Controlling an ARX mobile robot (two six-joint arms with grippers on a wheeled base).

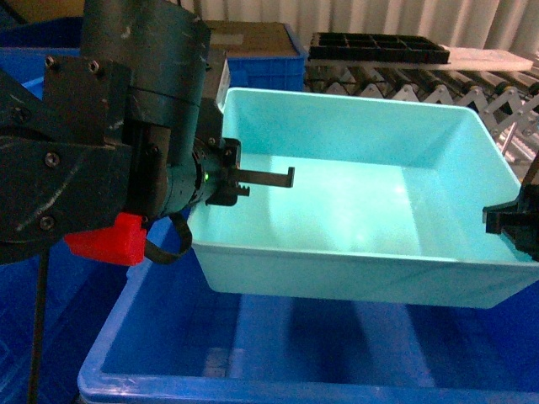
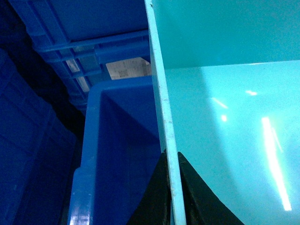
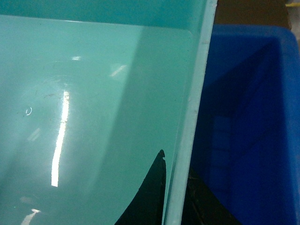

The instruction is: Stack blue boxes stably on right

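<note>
One light turquoise blue box (image 1: 354, 194) is in view, empty, held level between both arms above a dark blue crate (image 1: 253, 358). My left gripper (image 1: 253, 178) is shut on its left wall; in the left wrist view the rim (image 2: 161, 103) runs between the two black fingers of the gripper (image 2: 172, 187). My right gripper (image 1: 511, 220) is shut on the right wall, and the right wrist view shows that rim (image 3: 194, 108) pinched the same way by the gripper (image 3: 174, 187). The glossy floor of the box (image 3: 84, 117) shows light streaks.
The dark blue crate (image 2: 117, 154) lies open directly under the box, and its inside (image 3: 253, 117) shows at the right. More dark blue ribbed crates (image 1: 261, 63) stand behind on the left. A black tray (image 1: 379, 46) lies on a roller conveyor (image 1: 438, 88) at the back right.
</note>
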